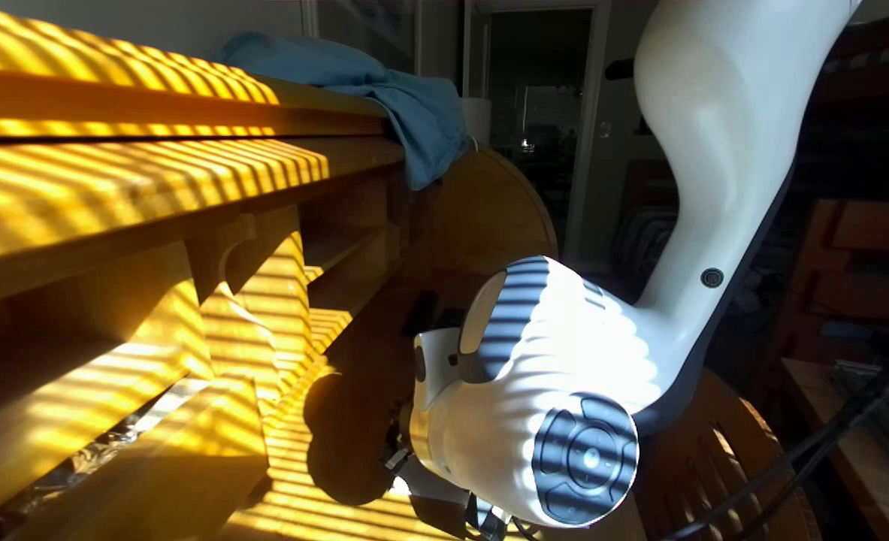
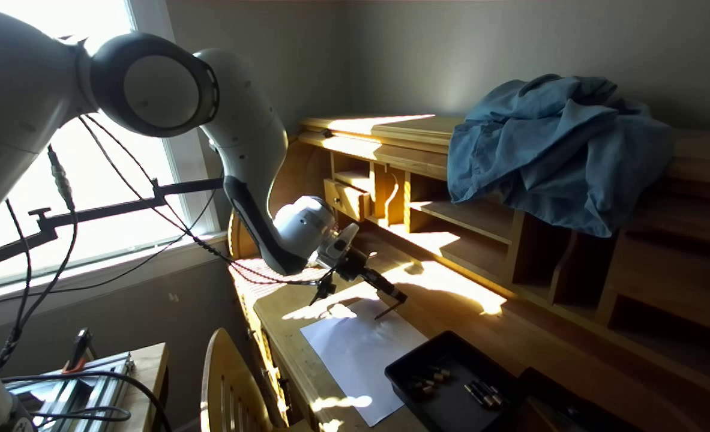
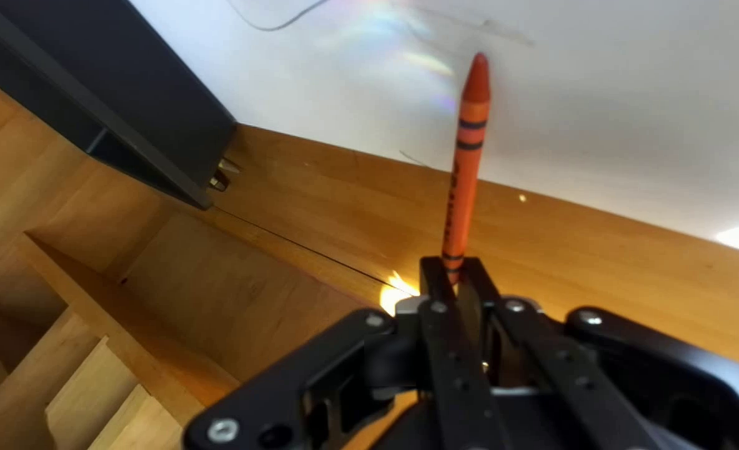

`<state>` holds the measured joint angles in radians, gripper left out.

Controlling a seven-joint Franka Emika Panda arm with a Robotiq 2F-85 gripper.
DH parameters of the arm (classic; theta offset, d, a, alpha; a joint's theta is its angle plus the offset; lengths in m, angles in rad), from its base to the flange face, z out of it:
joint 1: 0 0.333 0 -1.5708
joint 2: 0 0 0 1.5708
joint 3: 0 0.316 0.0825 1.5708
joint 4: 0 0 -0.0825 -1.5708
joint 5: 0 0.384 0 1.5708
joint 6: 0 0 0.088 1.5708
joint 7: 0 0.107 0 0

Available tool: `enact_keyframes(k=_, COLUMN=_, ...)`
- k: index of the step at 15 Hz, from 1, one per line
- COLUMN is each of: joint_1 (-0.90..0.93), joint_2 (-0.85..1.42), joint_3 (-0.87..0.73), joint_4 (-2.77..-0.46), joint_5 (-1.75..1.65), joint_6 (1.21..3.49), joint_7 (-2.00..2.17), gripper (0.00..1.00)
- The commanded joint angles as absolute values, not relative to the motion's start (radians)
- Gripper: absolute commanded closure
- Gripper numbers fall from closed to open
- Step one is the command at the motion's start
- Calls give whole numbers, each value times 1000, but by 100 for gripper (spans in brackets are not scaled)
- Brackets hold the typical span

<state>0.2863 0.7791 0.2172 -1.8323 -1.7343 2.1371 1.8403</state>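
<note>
In an exterior view, the arm [image 2: 246, 126] enters at the upper left, bends at a large round joint [image 2: 161, 90], and slopes down to the wrist [image 2: 303, 222] near the center of the frame. The gripper [image 2: 400, 298] extends obliquely toward the lower right. The fingers [image 3: 433, 275] are clamped about the rear end of an orange crayon [image 3: 466, 169]. The crayon slants down over a white sheet of paper [image 2: 355, 345] on the bench [image 2: 493, 327]; whether tip and paper touch cannot be determined.

The wrist view alone resolves the crayon's dark bands and lettering, and shows a thin dark curved line [image 3: 270, 29] on the paper at the top edge. In an exterior view, a black tray [image 2: 451, 354] containing short sticks [image 2: 484, 393] is visible at the lower right, at the paper's edge. In an exterior view, the arm [image 1: 707, 165] descends from the upper right; the wrist hides the crayon, and a pulled-out drawer [image 1: 188, 458] at the lower left exposes shiny contents [image 1: 102, 449]. A blue cloth [image 2: 553, 144] appears in both exterior views.
</note>
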Motion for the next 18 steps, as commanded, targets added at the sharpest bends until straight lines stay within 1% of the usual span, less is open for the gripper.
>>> enact_keyframes(k=1, joint_1=298, joint_2=807, joint_3=223, joint_4=-1789, joint_5=-1725, joint_6=2111, joint_7=1801, gripper=98)
enact_keyframes(k=9, joint_1=305, joint_2=830, joint_3=223, joint_4=-1764, joint_5=-1728, joint_6=2122, joint_7=1798, gripper=98)
enact_keyframes(k=18, joint_1=295, joint_2=818, joint_3=207, joint_4=-1812, joint_5=-1724, joint_6=2075, joint_7=1813, gripper=98)
